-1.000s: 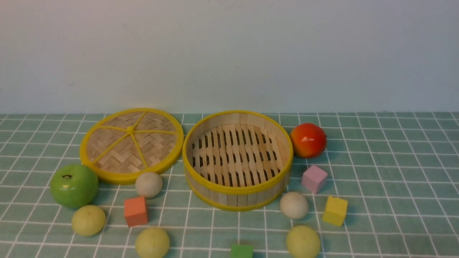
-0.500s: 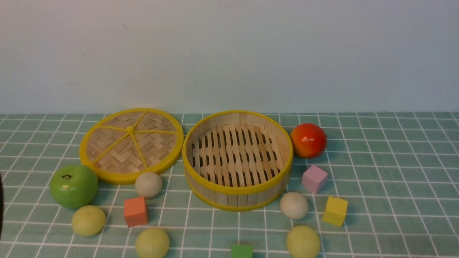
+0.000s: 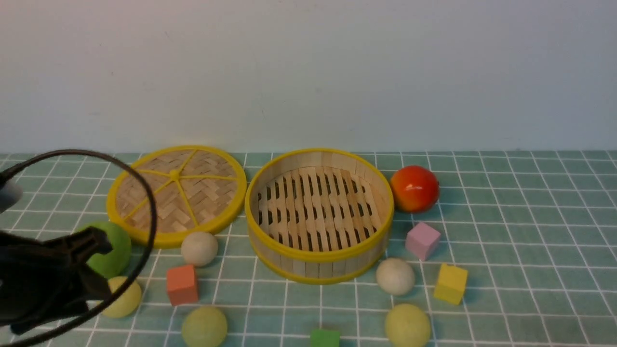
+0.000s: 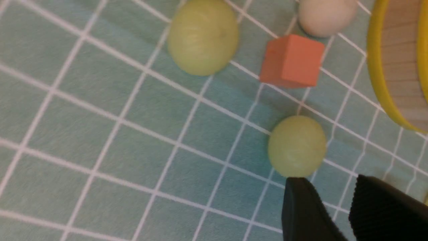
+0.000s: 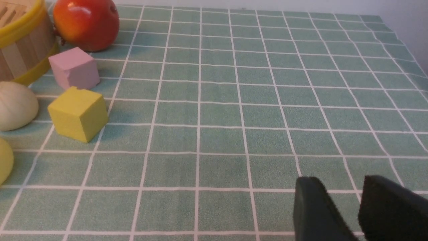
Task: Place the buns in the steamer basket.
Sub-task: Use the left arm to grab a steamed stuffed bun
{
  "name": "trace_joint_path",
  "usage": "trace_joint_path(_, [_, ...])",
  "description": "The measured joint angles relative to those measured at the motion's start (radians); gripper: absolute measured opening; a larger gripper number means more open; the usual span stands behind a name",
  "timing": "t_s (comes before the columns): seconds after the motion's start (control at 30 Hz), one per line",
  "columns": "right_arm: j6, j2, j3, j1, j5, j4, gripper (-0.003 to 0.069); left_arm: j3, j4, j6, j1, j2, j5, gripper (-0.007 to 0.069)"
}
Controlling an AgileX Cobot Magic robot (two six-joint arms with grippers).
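The steamer basket [image 3: 319,255] stands empty at the middle of the cloth. Around it lie the buns: off-white ones [image 3: 199,248] [image 3: 395,275] and yellow-green ones [image 3: 126,300] [image 3: 204,326] [image 3: 407,325]. My left gripper [image 3: 96,265] hangs open at the left, covering part of the leftmost yellow-green bun. In the left wrist view the left gripper [image 4: 329,182] holds nothing; a yellow-green bun [image 4: 297,146] lies just past one fingertip, another [image 4: 203,36] farther off. My right gripper [image 5: 337,180] is open over bare cloth, away from an off-white bun [image 5: 16,105].
A woven lid [image 3: 176,193] lies left of the basket, with a green apple [image 3: 118,246] partly behind my left gripper. A red-orange fruit [image 3: 414,188] sits right of the basket. Orange [image 3: 182,284], pink [image 3: 422,240], yellow [image 3: 450,283] and green [image 3: 324,337] cubes lie among the buns.
My left arm has come in from the left edge of the front view and now covers part of the apple and the leftmost bun. Nothing on the cloth has moved.
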Motion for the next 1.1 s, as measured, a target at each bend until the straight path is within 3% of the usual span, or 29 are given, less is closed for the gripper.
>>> trace_joint_path(0.1, [0.0, 0.0, 0.0, 0.0, 0.0, 0.0, 0.0238, -0.073, -0.063, 0.125, -0.022, 0.085, 0.019, 0.0238])
trace_joint_path(0.23, [0.0, 0.0, 0.0, 0.0, 0.0, 0.0, 0.0238, -0.171, -0.02, 0.137, -0.128, 0.217, 0.049, 0.0238])
trace_joint_path(0.33, [0.0, 0.0, 0.0, 0.0, 0.0, 0.0, 0.0238, -0.206, 0.068, 0.078, -0.207, 0.283, 0.058, 0.0238])
trace_joint_path(0.47, [0.0, 0.0, 0.0, 0.0, 0.0, 0.0, 0.0238, -0.258, 0.286, -0.13, -0.353, 0.395, 0.074, 0.0238])
trace_joint_path(0.57, [0.0, 0.0, 0.0, 0.0, 0.0, 0.0, 0.0238, -0.269, 0.383, -0.217, -0.4, 0.443, 0.069, 0.0238])
trace_joint_path(0.73, [0.0, 0.0, 0.0, 0.0, 0.0, 0.0, 0.0238, -0.27, 0.426, -0.274, -0.425, 0.524, 0.04, 0.0238])
trace_joint_path(1.1, [0.0, 0.0, 0.0, 0.0, 0.0, 0.0, 0.0238, -0.275, 0.41, -0.277, -0.425, 0.584, -0.023, 0.0238])
